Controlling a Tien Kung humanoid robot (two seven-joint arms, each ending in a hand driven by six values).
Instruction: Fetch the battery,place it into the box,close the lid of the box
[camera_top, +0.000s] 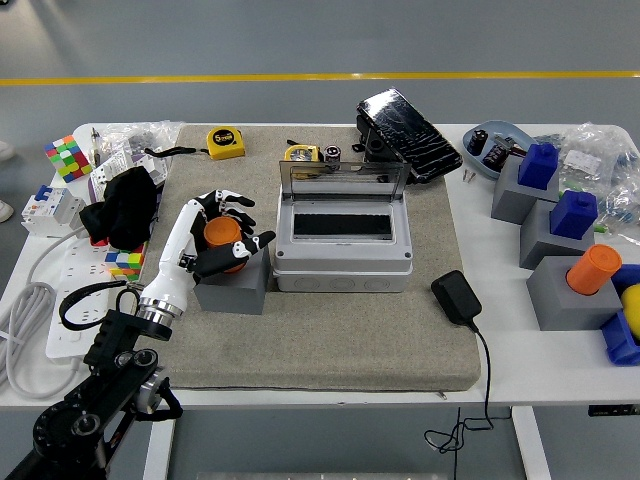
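A: The left hand (222, 240) has its fingers (236, 208) curled round the orange battery (221, 234), thumb across the front. The battery sits upright in its grey holder (232, 284), just left of the box (343, 241).

B: So the hold is set?

A: I can't say how firm it is. The fingers cover most of the battery, so whether they press on it or only sit close is hidden. If they only brush it, I'd judge the lift could slip.

B: What else could go wrong?

A: The holder stands loose on the mat (330, 340). A tight fit might bring it up with the battery, or tip it against the box wall. The box is close by, so a wide swing could knock it.

B: And the lid (343, 178)?

A: Open, standing up at the back. The hinge is not visible. The right hand is out of view.
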